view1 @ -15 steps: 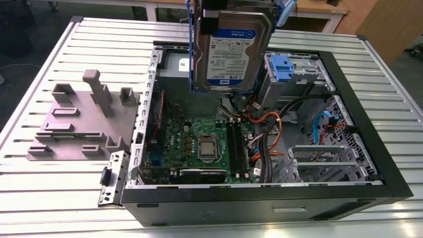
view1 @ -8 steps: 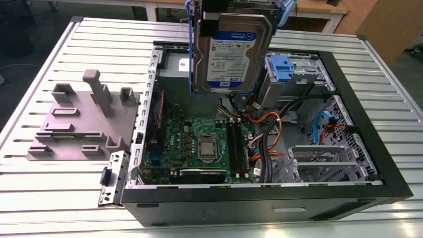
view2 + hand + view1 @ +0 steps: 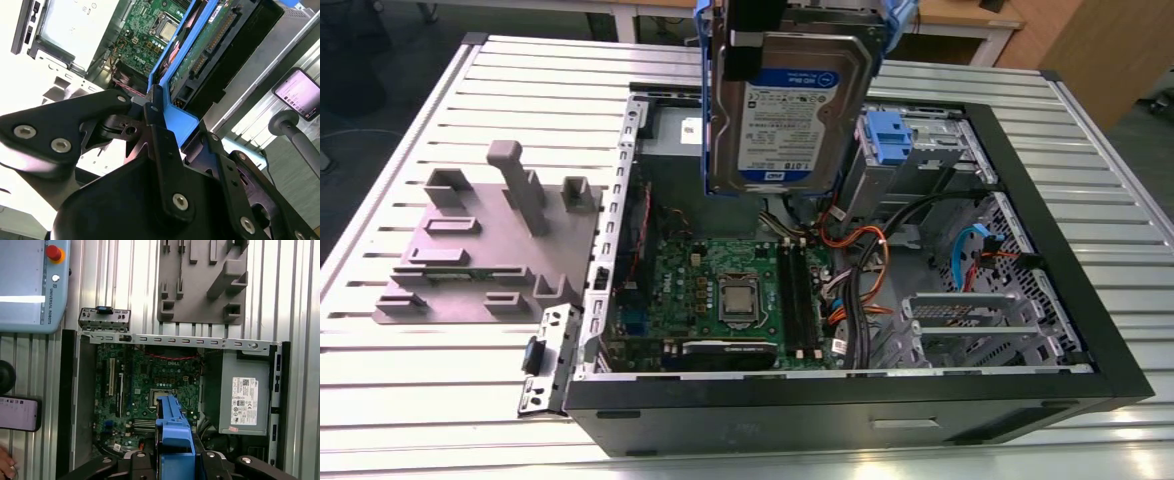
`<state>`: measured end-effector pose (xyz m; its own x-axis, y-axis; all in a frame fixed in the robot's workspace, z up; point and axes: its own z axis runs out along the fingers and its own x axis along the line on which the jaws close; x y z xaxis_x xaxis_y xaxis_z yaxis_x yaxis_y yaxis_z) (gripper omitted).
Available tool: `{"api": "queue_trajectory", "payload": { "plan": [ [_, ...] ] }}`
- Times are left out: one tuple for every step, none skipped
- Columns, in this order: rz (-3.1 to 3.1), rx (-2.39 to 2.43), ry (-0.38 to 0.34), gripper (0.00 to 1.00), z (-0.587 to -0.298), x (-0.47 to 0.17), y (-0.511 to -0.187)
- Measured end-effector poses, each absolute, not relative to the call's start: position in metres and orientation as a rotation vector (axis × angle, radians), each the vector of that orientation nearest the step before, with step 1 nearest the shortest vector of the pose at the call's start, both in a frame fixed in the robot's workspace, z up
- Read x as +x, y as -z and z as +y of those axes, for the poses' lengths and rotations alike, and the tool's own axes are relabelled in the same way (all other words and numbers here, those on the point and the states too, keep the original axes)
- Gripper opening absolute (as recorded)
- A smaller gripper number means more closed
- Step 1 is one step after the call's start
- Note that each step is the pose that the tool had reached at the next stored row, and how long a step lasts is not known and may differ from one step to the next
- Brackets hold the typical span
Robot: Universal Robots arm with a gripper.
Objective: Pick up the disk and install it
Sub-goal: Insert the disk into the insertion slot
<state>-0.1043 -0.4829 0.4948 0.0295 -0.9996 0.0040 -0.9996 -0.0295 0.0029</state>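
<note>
The disk (image 3: 790, 118), a silver drive with a white-and-blue label in blue rails, hangs upright above the open computer case (image 3: 854, 410), over its rear half near the drive bay. My gripper (image 3: 794, 35) is shut on the disk's upper end, black fingers (image 3: 744, 45) pressing the blue rail. In the second wrist view the gripper (image 3: 172, 117) clamps the blue rail (image 3: 176, 120), and the disk's green circuit side (image 3: 210, 45) faces sideways toward the camera. In the first wrist view the blue rail (image 3: 175, 427) sits between the fingers of the gripper (image 3: 175, 457), above the motherboard (image 3: 150, 385).
A blue caddy (image 3: 887, 135) sits in the drive bay beside the disk. A grey power-supply box (image 3: 245, 400) fills one corner of the case, and cables (image 3: 867, 260) cross its middle. A grey fixture plate (image 3: 480, 250) lies beside the case. A pendant (image 3: 30, 285), a phone (image 3: 17, 412) and a hand (image 3: 5, 465) are nearby.
</note>
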Motion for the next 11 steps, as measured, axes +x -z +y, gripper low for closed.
{"api": "queue_trajectory", "payload": {
  "plan": [
    [-2.185, 2.25, -0.001, 0.36, -0.4839, -0.1043, -0.4948],
    [-2.185, 2.25, -0.001, 0.36, -0.4848, -0.1043, -0.4947],
    [-2.185, 2.251, -0.001, 0.36, -0.4856, -0.1043, -0.4948],
    [-2.185, 2.25, -0.001, 0.36, -0.4864, -0.1043, -0.4947],
    [-2.185, 2.251, -0.001, 0.36, -0.4872, -0.1043, -0.4947],
    [-2.185, 2.251, -0.001, 0.36, -0.4878, -0.1044, -0.4947],
    [-2.185, 2.25, -0.001, 0.36, -0.488, -0.1044, -0.4947],
    [-2.185, 2.25, -0.001, 0.36, -0.488, -0.1044, -0.4947],
    [-2.185, 2.25, -0.001, 0.36, -0.4888, -0.1043, -0.4947],
    [-2.185, 2.251, -0.001, 0.36, -0.4895, -0.1043, -0.4947],
    [-2.185, 2.25, -0.001, 0.36, -0.4895, -0.1043, -0.4948]
  ]
}}
